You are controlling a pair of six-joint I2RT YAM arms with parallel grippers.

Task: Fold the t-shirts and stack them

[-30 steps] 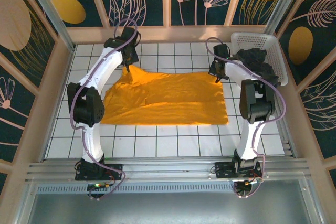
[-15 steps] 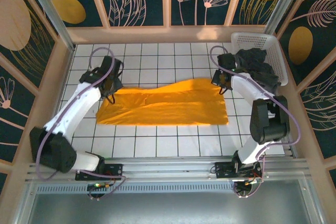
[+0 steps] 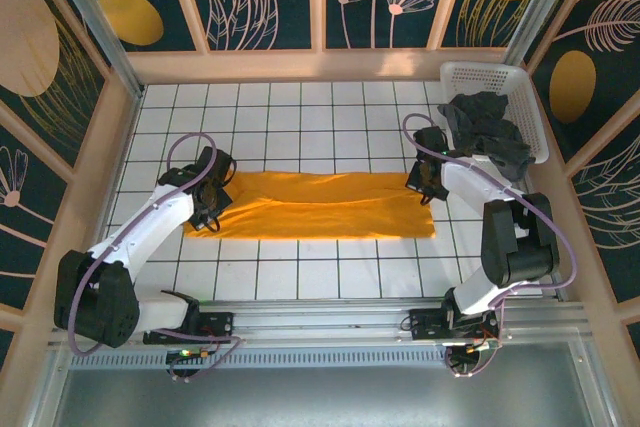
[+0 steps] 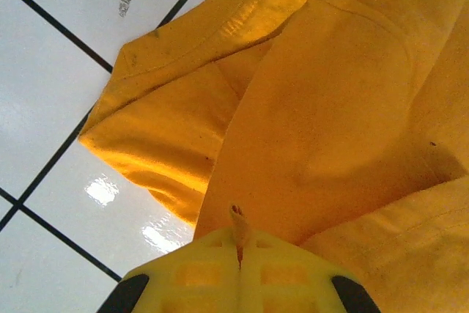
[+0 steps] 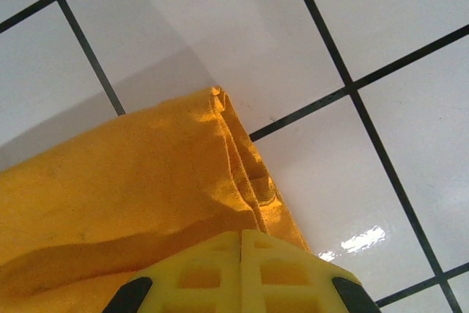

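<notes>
Top view: the orange t-shirt (image 3: 320, 205) lies as a long folded band, left of the white basket (image 3: 480, 69) and nearer the arms. The grey t-shirt (image 3: 490, 132) is heaped in that basket. The left gripper (image 3: 208, 205) is at the band's end far from the basket, the right gripper (image 3: 425, 185) at the end beside it.

Left wrist: the fingers (image 4: 205, 276) are pressed together, pinching a nub of orange cloth.

Right wrist: the fingers (image 5: 286, 269) are closed on the folded corner.

The cloth looks light, limp and likely to sag, so doubled corners and hems are the surest holds.
</notes>
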